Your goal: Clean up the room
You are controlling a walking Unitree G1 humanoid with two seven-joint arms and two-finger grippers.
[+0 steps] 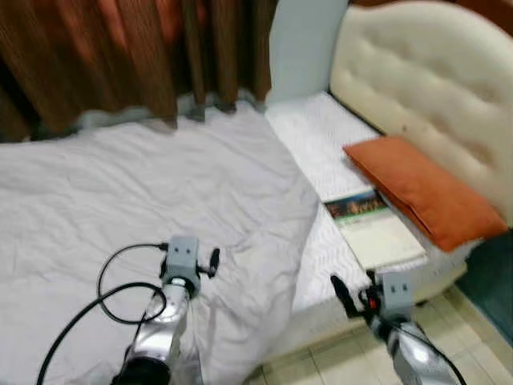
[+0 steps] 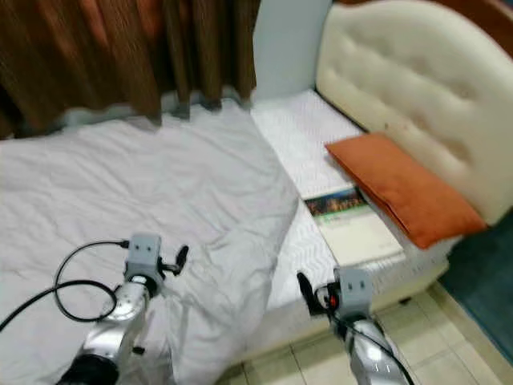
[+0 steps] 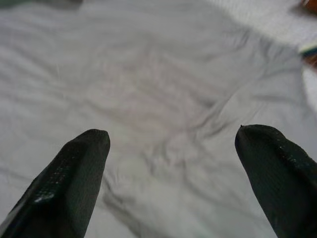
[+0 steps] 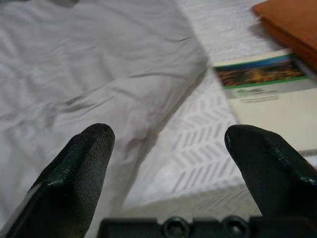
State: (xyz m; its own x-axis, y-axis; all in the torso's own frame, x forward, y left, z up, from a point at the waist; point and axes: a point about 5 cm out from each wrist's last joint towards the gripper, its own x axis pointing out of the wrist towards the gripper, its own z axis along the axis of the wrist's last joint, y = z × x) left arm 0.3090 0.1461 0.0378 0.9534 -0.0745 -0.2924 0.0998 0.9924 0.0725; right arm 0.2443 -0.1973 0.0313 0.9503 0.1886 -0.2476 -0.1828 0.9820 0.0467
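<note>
One bed (image 1: pixel 321 144) fills the middle of the frame, its white patterned mattress bare along the right side. One grey sheet (image 1: pixel 144 200), rumpled, covers the left and centre, its folded edge running down the lower middle. One orange pillow (image 1: pixel 425 192) lies at right against one cream tufted headboard (image 1: pixel 433 88); one book (image 1: pixel 373 228) with a green and dark cover band lies just beside the pillow's lower-left edge, on the bare mattress. One brown curtain (image 1: pixel 120 56) hangs across the upper left. Two grippers appear at the bottom: the left gripper (image 3: pixel 171 163) is above the sheet at lower left, fingers (image 3: pixel 74 173) spread wide and holding nothing; the right gripper (image 4: pixel 168 163) is at lower right by the mattress edge, above tiled floor (image 1: pixel 337 365), fingers (image 4: pixel 74 173) likewise wide apart and empty.
</note>
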